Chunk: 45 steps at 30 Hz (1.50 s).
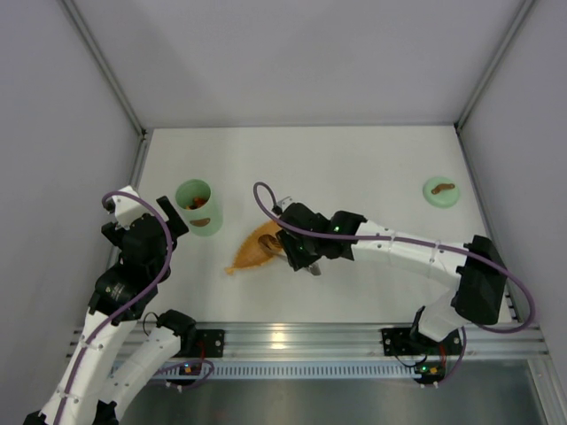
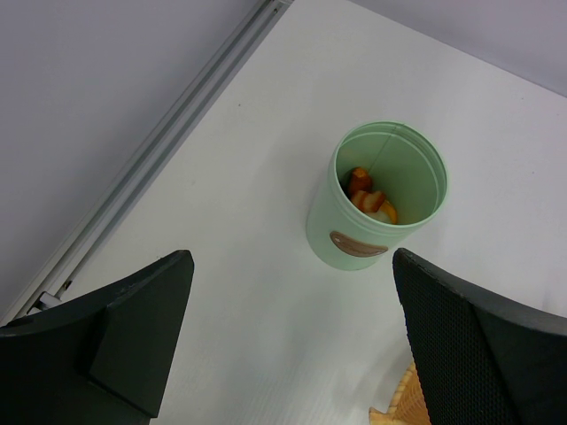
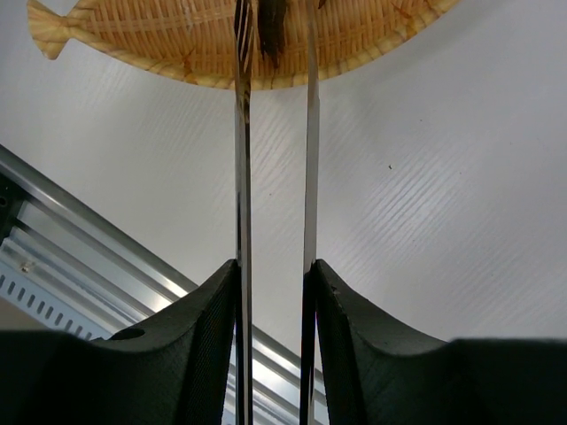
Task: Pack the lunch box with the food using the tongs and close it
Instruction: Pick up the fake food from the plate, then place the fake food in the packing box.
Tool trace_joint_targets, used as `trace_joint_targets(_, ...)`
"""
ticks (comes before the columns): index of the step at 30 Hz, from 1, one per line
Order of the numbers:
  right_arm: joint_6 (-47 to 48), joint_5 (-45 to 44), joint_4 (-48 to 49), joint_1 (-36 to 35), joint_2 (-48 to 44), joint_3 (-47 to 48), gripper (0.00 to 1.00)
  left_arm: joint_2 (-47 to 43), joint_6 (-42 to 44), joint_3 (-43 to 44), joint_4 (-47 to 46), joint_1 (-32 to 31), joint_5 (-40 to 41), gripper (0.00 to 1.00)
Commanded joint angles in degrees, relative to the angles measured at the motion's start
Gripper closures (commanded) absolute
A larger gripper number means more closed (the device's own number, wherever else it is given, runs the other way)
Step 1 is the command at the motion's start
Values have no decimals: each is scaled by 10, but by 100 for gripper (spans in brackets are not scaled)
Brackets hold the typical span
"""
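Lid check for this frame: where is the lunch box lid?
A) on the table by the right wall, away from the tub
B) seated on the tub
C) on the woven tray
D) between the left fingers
A: the lid lies on the table at far right, while the tub stands open at left with food showing inside.

TOP EXTERNAL: fixed, high above the near edge, looks down, far, whole table (image 1: 372,177) in frame | LEFT WRIST: steep downward view, mid-range, lunch box (image 2: 376,199) right of centre | RIGHT WRIST: low, close, sights along the tongs (image 3: 244,177) to the tray (image 3: 239,44) at top edge | SHARED: lunch box in top and left views; tray in all three
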<state>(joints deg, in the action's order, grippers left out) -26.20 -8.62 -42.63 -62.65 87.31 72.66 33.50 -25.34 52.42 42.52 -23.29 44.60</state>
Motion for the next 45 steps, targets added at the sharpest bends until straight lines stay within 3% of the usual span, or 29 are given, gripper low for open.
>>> trace_joint_targets(1, -8, 4, 17, -9, 8, 4, 63, -5, 6, -5, -5, 1, 9, 1)
trace_joint_targets(9, -7, 7, 22, -9, 23, 8, 63, -5, 6, -5, -6, 1, 9, 1)
trace_joint_targets(20, -12, -17, 2, -9, 8, 26, 79, -6, 6, -5, -5, 1, 10, 1)
trace_joint_targets(30, -14, -44, -19, -9, -35, 51, 80, -6, 5, -5, -6, 1, 10, 1)
trace_joint_targets(39, -3, -46, -20, -9, -21, 135, 80, -6, 5, -5, -5, 2, 10, 1)
trace_joint_targets(45, 11, -30, -14, -9, 35, 251, 80, -5, 6, -5, -6, 1, 11, 1)
